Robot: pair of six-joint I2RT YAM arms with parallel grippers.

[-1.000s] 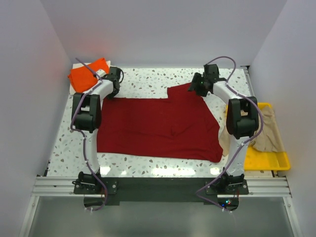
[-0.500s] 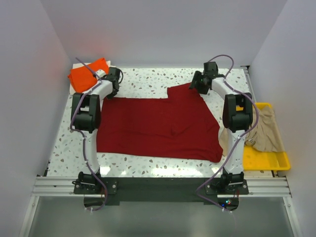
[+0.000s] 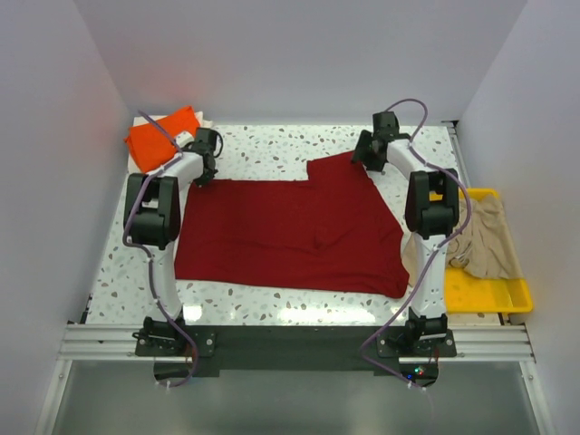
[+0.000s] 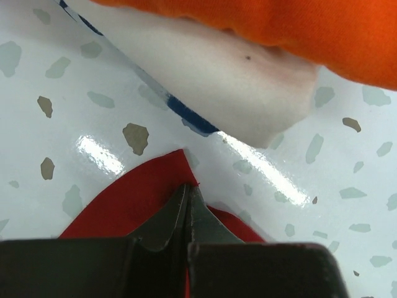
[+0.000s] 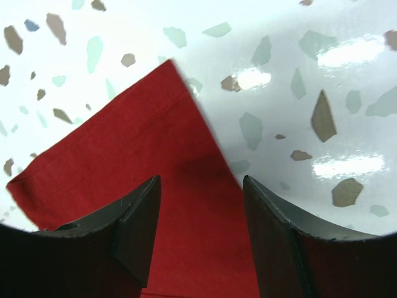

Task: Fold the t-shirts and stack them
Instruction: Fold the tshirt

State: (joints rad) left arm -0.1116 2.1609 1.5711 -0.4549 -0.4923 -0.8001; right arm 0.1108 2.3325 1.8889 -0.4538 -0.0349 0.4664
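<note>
Landmark: dark red cloth t-shirt (image 3: 290,236), spread flat and wide across the middle of the white speckled table (image 3: 272,145). One short sleeve juts out at its far right corner.

Left gripper (image 3: 205,170) is at the red shirt's far left corner. In the left wrist view the left gripper (image 4: 188,192) has its jaws pressed fully together, with no gap between them. The dark red cloth t-shirt (image 4: 124,205) bunches on both sides of the tips, and its pointed corner pokes out just beyond them. We read this as a pinch on that corner.

Right gripper (image 3: 365,154) is at the sleeve on the red shirt's far right. In the right wrist view the right gripper (image 5: 201,183) has its jaws spread wide. The two fingers straddle the sleeve of the dark red cloth t-shirt (image 5: 142,161), with cloth lying flat between them. Nothing is clamped. We cannot tell whether the tips touch the cloth.

Bright orange cloth t-shirt (image 3: 161,136) sits folded beyond the red shirt's far left corner, close but apart from it. Whitish cloth t-shirt (image 4: 236,81) lies folded under the orange one (image 4: 310,25), its edge showing.

Beige-tan cloth t-shirt (image 3: 485,236) lies crumpled right of the red shirt, in a yellow plastic tray (image 3: 489,294). It spills over the tray's left rim toward the red shirt's right edge.
</note>
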